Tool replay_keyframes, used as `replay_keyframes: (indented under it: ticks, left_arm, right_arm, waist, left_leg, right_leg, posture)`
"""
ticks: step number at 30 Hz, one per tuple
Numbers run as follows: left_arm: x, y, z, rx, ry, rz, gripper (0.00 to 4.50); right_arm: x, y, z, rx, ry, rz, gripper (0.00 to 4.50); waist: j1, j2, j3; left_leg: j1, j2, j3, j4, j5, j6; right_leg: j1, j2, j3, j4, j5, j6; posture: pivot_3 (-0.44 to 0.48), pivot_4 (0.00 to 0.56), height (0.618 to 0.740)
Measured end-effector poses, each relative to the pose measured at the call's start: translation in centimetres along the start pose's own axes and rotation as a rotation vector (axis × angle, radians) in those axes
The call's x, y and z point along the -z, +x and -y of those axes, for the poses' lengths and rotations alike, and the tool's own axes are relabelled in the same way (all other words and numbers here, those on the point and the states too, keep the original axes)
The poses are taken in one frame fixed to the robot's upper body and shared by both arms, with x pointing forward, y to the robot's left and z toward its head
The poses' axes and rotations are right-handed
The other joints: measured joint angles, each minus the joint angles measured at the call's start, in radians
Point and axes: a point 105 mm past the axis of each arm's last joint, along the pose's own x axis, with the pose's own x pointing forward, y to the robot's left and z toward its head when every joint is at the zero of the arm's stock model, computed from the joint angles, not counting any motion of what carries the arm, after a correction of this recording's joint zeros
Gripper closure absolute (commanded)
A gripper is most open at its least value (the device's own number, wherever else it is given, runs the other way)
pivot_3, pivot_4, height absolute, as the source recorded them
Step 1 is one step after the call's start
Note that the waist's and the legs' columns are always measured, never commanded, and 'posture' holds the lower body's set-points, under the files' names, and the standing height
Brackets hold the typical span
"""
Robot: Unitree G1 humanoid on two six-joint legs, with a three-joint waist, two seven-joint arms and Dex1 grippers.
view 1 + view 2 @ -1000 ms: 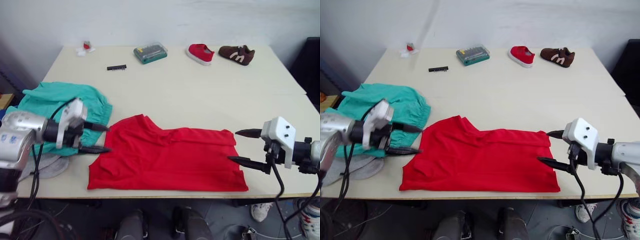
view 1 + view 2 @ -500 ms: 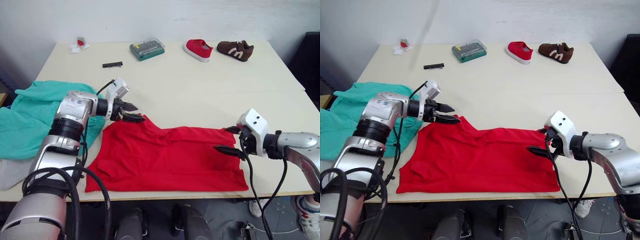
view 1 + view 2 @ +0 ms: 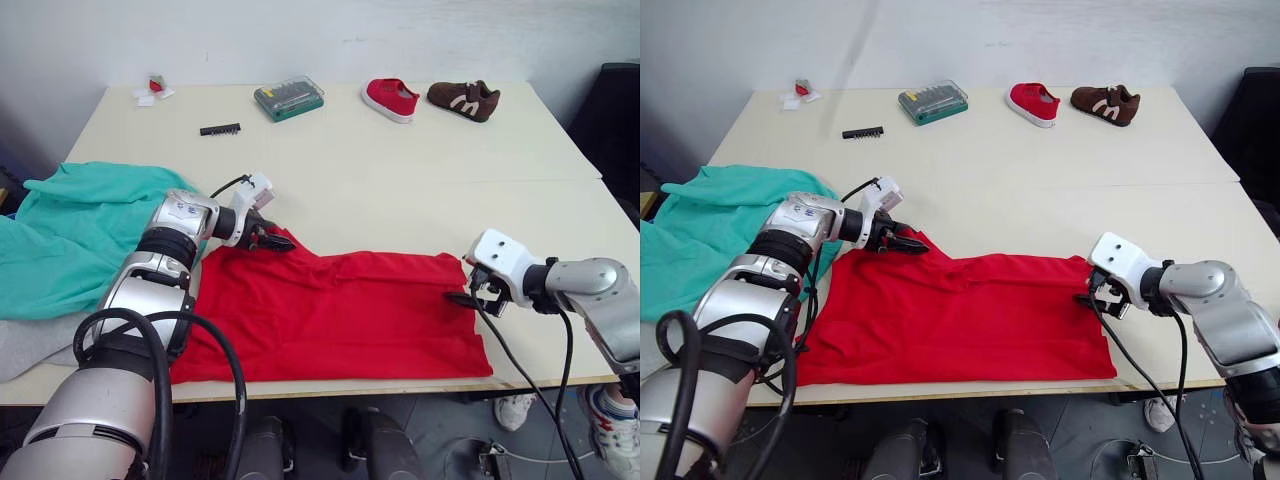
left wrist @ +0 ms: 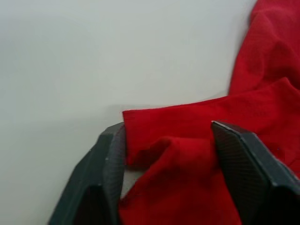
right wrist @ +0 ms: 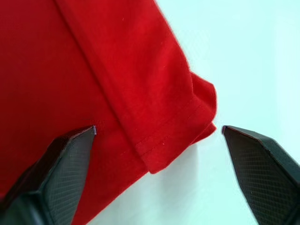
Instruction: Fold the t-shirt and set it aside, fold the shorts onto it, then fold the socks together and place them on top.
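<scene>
Left gripper (image 4: 168,140) straddles far-left corner of bright red cotton t-shirt (image 3: 340,315), fingers apart. Right gripper (image 5: 157,145) gapes around far-right corner. Risk: single-layer pinch, fold skews.

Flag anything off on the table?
The shorts hang crumpled over the table's left edge. The t-shirt lies skewed, its far left corner bunched between the left gripper's open jaws. Nothing spilled or damaged.
</scene>
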Motion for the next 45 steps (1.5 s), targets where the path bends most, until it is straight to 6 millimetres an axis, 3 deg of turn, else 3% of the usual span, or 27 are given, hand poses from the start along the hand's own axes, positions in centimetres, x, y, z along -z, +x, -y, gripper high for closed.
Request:
replay_keyframes:
  ticks: [6, 9, 10, 16, 20, 23, 30, 35, 41, 43, 45]
  left_arm:
    - [0.3, -0.6, -0.2, 0.003, -0.024, 0.012, 4.47]
    - [0.2, -1.3, -0.3, 0.013, -0.023, 0.027, 4.50]
    - [0.2, -1.6, -0.4, 0.014, -0.022, 0.033, 4.50]
    - [-1.0, -3.5, -0.5, 0.031, 0.026, 0.101, 4.50]
    - [-2.9, -4.2, 1.1, 0.151, 0.104, 0.223, 4.50]
    - [-3.2, -4.8, 2.4, 0.229, 0.181, 0.261, 4.50]
    - [0.7, -6.9, 3.7, 0.237, 0.316, 0.171, 4.50]
    - [5.2, -7.1, 4.8, 0.245, 0.412, 0.043, 4.50]
    - [6.3, -7.2, 5.5, 0.259, 0.496, 0.001, 4.50]
    - [6.3, -7.2, 5.5, 0.260, 0.494, 0.000, 4.03]
    - [6.4, -7.2, 5.3, 0.256, 0.483, -0.001, 3.58]
  right_arm:
    - [-0.1, 0.6, 0.0, 0.005, -0.022, 0.011, 3.38]
    - [0.0, 0.9, -0.1, 0.002, -0.016, 0.015, 4.36]
    - [0.1, 0.9, -0.1, 0.004, -0.014, 0.012, 4.44]
    - [0.2, 0.8, 0.1, 0.007, -0.010, 0.006, 4.44]
    - [0.3, 0.7, 0.0, 0.006, -0.008, 0.006, 4.44]
    - [0.4, 0.6, 0.0, 0.005, -0.010, 0.008, 4.44]
    - [0.5, 0.3, -0.1, 0.003, -0.016, 0.013, 4.44]
    - [0.6, 0.3, -0.1, 0.000, -0.038, 0.008, 4.44]
    - [0.7, 0.3, -0.2, -0.020, -0.038, 0.006, 4.44]
    - [0.8, 0.3, -0.2, -0.028, -0.033, 0.005, 4.50]
    - [0.7, 0.4, -0.2, -0.030, -0.032, 0.007, 3.89]
  waist:
    - [0.001, -0.001, 0.000]
    - [0.000, -0.001, 0.000]
    - [0.000, -0.001, 0.000]
    - [0.000, -0.001, 0.000]
    - [0.000, -0.001, 0.000]
    - [0.000, -0.001, 0.000]
    - [-0.020, 0.000, 0.000]
    - [-0.022, 0.000, 0.000]
    - [-0.019, 0.000, 0.000]
    - [-0.020, 0.000, 0.000]
    - [-0.020, 0.000, 0.000]
  left_leg:
    - [0.000, 0.000, 0.000, 0.000, 0.000, 0.000]
    - [0.000, 0.000, 0.000, 0.000, 0.000, 0.000]
    - [0.000, 0.000, 0.000, 0.000, 0.000, 0.000]
    - [0.000, 0.000, 0.000, 0.000, 0.000, 0.000]
    - [0.000, 0.000, 0.000, 0.001, 0.000, 0.000]
    - [0.000, 0.000, 0.000, 0.001, 0.000, 0.000]
    - [0.001, 0.000, 0.000, 0.001, 0.001, -0.001]
    - [0.003, 0.000, 0.001, 0.001, 0.001, -0.002]
    - [0.002, 0.000, 0.000, 0.001, 0.001, -0.001]
    - [0.002, 0.000, 0.000, 0.001, 0.001, -0.001]
    - [0.002, 0.000, 0.000, 0.001, 0.001, -0.001]
  right_leg:
    - [0.000, 0.000, 0.000, 0.001, 0.000, 0.000]
    - [0.000, 0.000, 0.000, 0.001, 0.000, 0.000]
    - [0.000, 0.000, 0.000, 0.001, 0.000, 0.000]
    - [0.000, 0.000, 0.000, 0.001, 0.000, 0.000]
    - [0.000, 0.000, 0.000, 0.002, 0.000, 0.000]
    - [0.000, 0.000, 0.001, 0.002, 0.000, 0.000]
    - [0.000, 0.000, 0.002, 0.005, 0.000, 0.000]
    - [0.000, -0.001, 0.003, 0.006, -0.001, -0.001]
    - [0.000, -0.002, 0.003, 0.006, -0.001, -0.001]
    - [0.000, -0.002, 0.002, 0.006, -0.001, -0.001]
    - [0.000, -0.002, 0.002, 0.006, -0.001, -0.001]
  posture:
    - [0.000, 0.150, 0.740]
    - [0.000, 0.150, 0.740]
    - [0.000, 0.150, 0.740]
    - [0.000, 0.150, 0.740]
    - [0.000, 0.150, 0.740]
    - [0.000, 0.150, 0.740]
    - [0.000, 0.150, 0.740]
    - [0.000, 0.150, 0.740]
    - [0.000, 0.150, 0.740]
    - [0.000, 0.150, 0.740]
    - [0.000, 0.150, 0.740]
